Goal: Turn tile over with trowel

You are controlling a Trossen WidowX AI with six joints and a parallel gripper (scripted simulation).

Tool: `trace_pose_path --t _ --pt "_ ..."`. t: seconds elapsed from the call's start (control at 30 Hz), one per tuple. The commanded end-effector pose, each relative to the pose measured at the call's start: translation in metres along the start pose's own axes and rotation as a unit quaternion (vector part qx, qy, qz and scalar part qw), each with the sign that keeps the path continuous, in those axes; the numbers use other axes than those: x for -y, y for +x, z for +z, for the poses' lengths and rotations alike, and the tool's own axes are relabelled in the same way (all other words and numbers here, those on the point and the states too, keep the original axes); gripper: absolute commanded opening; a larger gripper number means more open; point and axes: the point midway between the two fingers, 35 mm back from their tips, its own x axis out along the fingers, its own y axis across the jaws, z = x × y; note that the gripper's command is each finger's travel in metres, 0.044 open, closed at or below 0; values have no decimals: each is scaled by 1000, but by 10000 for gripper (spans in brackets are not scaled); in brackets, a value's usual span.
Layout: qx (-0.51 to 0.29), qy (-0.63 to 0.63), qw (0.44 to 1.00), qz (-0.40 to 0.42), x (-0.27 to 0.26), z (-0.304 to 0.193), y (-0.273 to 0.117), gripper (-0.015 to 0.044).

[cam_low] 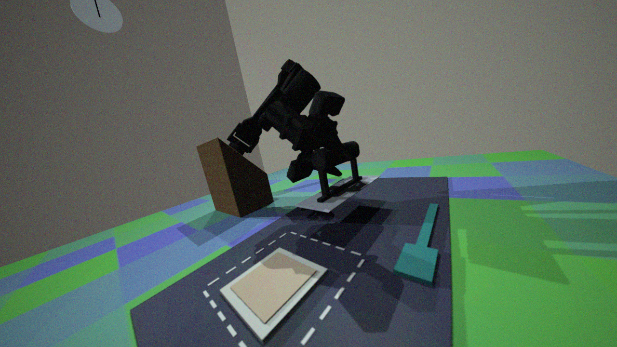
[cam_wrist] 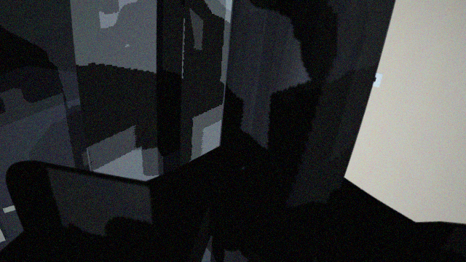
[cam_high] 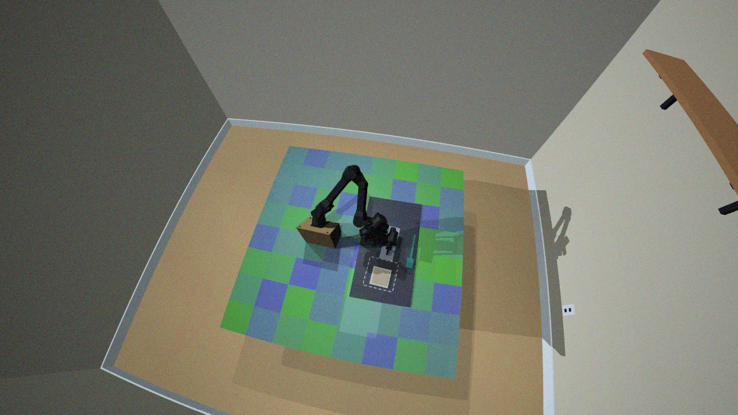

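Observation:
The tile (cam_high: 380, 277) (cam_low: 269, 282) lies flat on the dark mat (cam_high: 364, 292) (cam_low: 166, 321), within the dashed outline (cam_low: 325, 312). A beige square with a pale border faces up; the underside is hidden. My gripper (cam_high: 391, 242) (cam_low: 340, 189) is shut on the grey trowel. The trowel (cam_high: 387, 254) (cam_low: 316, 206) is held low over the mat behind the tile, with a gap between its blade and the tile in the exterior view. Its shadow falls on the mat. The wrist view is very dark, with grey surfaces close up, and does not show the tile clearly.
A teal flat-bladed tool (cam_high: 409, 262) (cam_low: 416, 263) lies near the mat's right edge. The arm's brown base block (cam_high: 318, 236) (cam_low: 246, 185) stands left of the mat. Green and blue floor squares surround the mat, and a wooden shelf (cam_high: 696, 98) is on the wall.

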Motion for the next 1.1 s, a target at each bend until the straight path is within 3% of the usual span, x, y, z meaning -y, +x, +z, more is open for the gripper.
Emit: trace_pose_path --t 0.0,0.3,1.07 --pt "-3 2 1000 -7 7 11 -8 0" --pt "-3 2 1000 -7 14 33 -20 0" --pt "-3 2 1000 -7 14 33 -20 0"
